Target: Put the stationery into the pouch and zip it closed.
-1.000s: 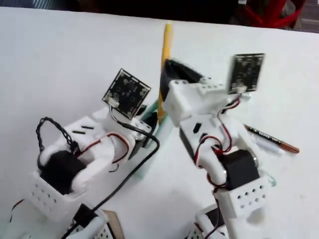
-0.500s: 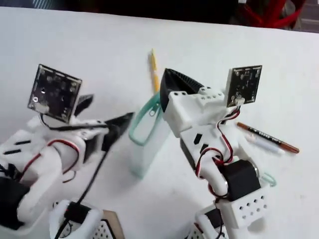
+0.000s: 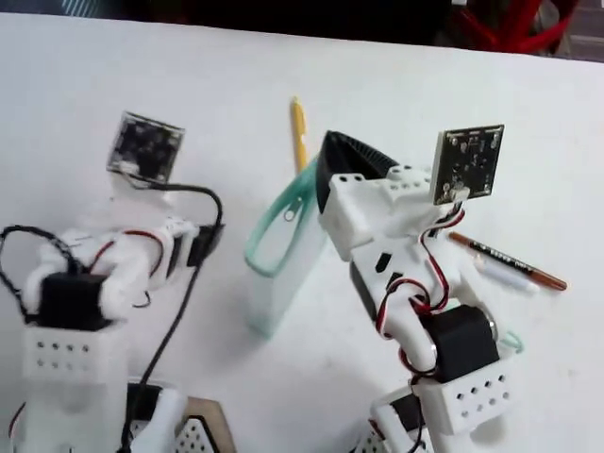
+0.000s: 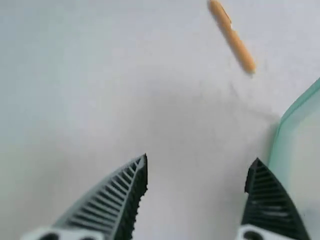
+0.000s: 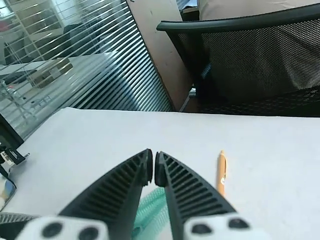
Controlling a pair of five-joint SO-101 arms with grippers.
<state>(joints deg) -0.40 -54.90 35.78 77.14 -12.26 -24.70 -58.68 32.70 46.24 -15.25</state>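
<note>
The yellow pen lies flat on the surface just beyond the open mouth of the pouch. Its long axis runs away from the arms, roughly in line with the pouch. The left hand is the free one. Its fingers stand wide apart over bare surface and point downward, with the pen ahead of it, off toward the pouch side and near but not touching. The right hand has its fingers pressed together and seems to pinch the pouch's teal rim, propping the mouth up. The pen therefore looks like the left arm's pick, with the fingers set across its length. A brown pen lies beyond the right arm, well apart
</note>
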